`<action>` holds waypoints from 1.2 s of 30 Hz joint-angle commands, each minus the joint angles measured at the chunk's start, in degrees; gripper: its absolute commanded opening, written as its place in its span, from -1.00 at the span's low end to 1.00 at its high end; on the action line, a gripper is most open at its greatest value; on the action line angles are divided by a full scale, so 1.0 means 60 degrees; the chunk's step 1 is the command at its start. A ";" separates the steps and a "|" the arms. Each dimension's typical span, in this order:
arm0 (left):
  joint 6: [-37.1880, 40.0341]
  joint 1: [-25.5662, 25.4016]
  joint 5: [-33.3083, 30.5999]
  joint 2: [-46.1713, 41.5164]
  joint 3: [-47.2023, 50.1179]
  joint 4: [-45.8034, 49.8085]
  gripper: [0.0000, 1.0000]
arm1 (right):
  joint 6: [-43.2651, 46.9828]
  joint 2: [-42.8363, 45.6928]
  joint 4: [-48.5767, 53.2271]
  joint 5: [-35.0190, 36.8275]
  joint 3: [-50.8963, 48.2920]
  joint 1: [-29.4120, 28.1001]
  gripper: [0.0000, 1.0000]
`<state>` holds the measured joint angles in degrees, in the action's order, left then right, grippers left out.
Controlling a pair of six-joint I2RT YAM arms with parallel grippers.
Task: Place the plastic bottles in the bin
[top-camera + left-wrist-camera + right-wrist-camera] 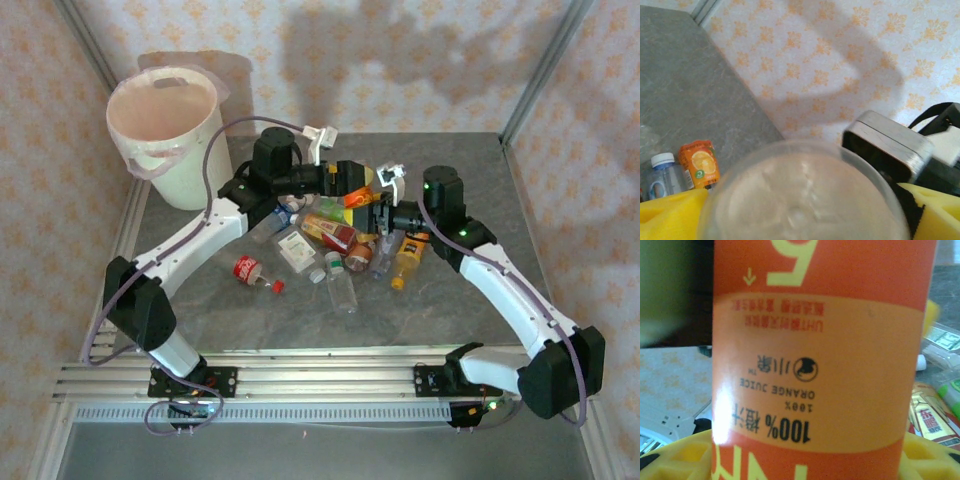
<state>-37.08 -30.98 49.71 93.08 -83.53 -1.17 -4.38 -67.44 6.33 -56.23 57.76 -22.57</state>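
Shadowed orange-flowered wallpaper (450,40) surrounds a grey marbled table (250,320).

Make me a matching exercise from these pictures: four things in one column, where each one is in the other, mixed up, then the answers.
1 bin
2 cola bottle
3 orange juice bottle
4 clear bottle

a in the pile on the table
b far left corner of the table
c held by the right gripper
d lying apart, left of the pile

Pairs: 1-b, 2-d, 3-c, 4-a
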 commanded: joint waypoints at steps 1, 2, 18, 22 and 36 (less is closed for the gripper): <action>-0.0397 0.0048 0.0427 0.0062 -0.0086 -0.0945 0.80 | -0.0197 -0.0011 -0.0908 -0.0488 0.0201 -0.0071 -0.20; -0.0422 0.0039 0.0374 0.0024 -0.0009 -0.1032 0.76 | -0.0289 0.0016 -0.1056 -0.0491 0.0153 -0.0087 -0.20; -0.0300 0.0047 -0.0278 -0.0154 0.0256 -0.0900 0.07 | -0.0440 0.0183 -0.0505 0.0919 0.0033 -0.0079 0.40; -0.0229 0.0044 -0.0688 -0.0140 0.0205 -0.0623 0.05 | -0.0479 0.0204 -0.0225 0.1324 0.0038 -0.0078 0.77; 0.1941 0.0454 -0.4643 -0.0143 -0.1984 0.3601 0.04 | 0.0227 0.0878 0.0688 0.3664 -0.0228 -0.0085 0.98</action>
<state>-29.87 -29.36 30.44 94.00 -92.66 14.24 -4.99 -63.96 9.50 -38.74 57.21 -23.09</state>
